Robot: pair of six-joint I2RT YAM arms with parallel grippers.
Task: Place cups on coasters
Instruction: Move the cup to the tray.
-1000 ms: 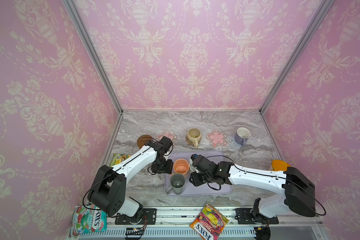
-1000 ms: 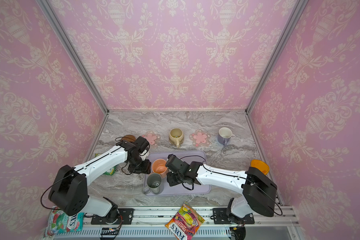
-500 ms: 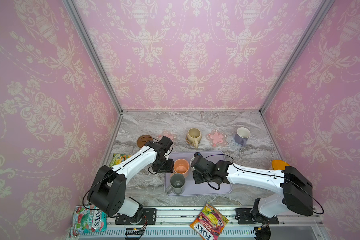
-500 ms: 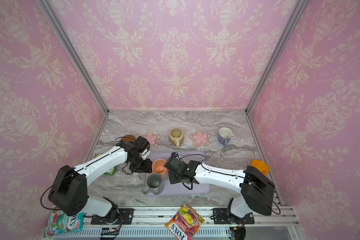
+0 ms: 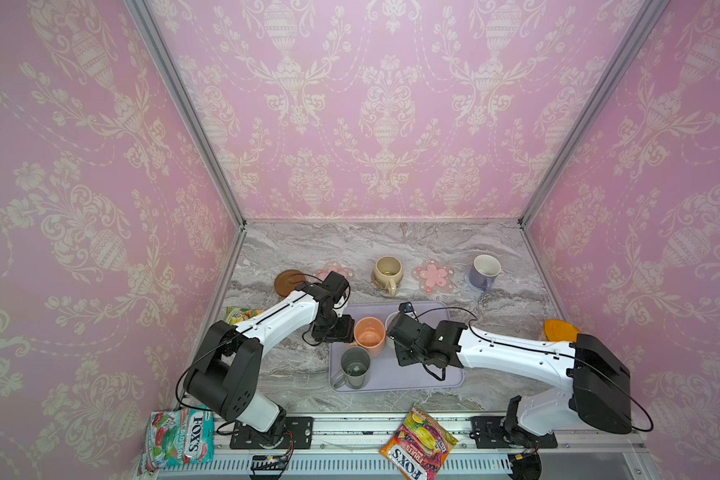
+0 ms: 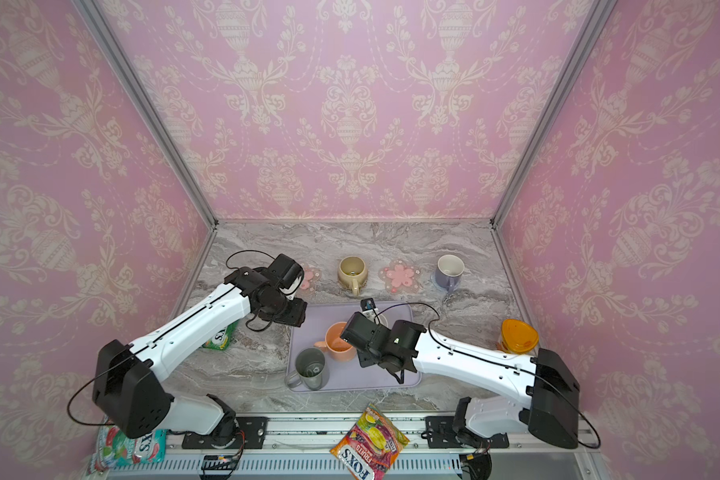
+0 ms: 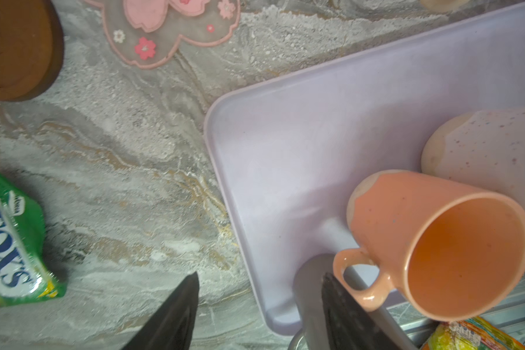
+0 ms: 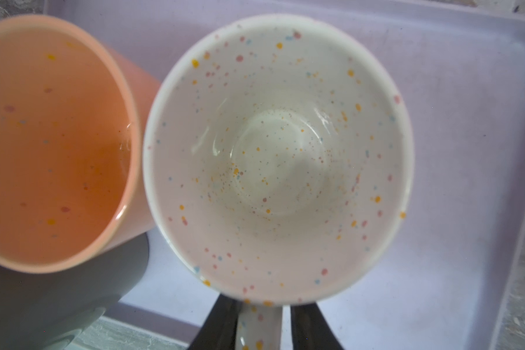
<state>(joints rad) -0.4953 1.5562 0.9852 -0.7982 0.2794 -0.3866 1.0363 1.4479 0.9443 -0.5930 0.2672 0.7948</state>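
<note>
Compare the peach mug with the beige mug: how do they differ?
The peach mug stands on the tray; the beige mug stands on a coaster at the back. The peach mug has straight walls; the beige mug is rounded. The peach mug's handle points to the robot's left; the beige mug's points toward the robot. Both are upright, each with one handle.

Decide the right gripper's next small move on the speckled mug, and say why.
Probably close the right gripper fully on the handle of the speckled white mug before any lift: its fingers straddle the handle, a thin gap showing beside one, and the mug sits on the lavender tray, not on a coaster.
</note>
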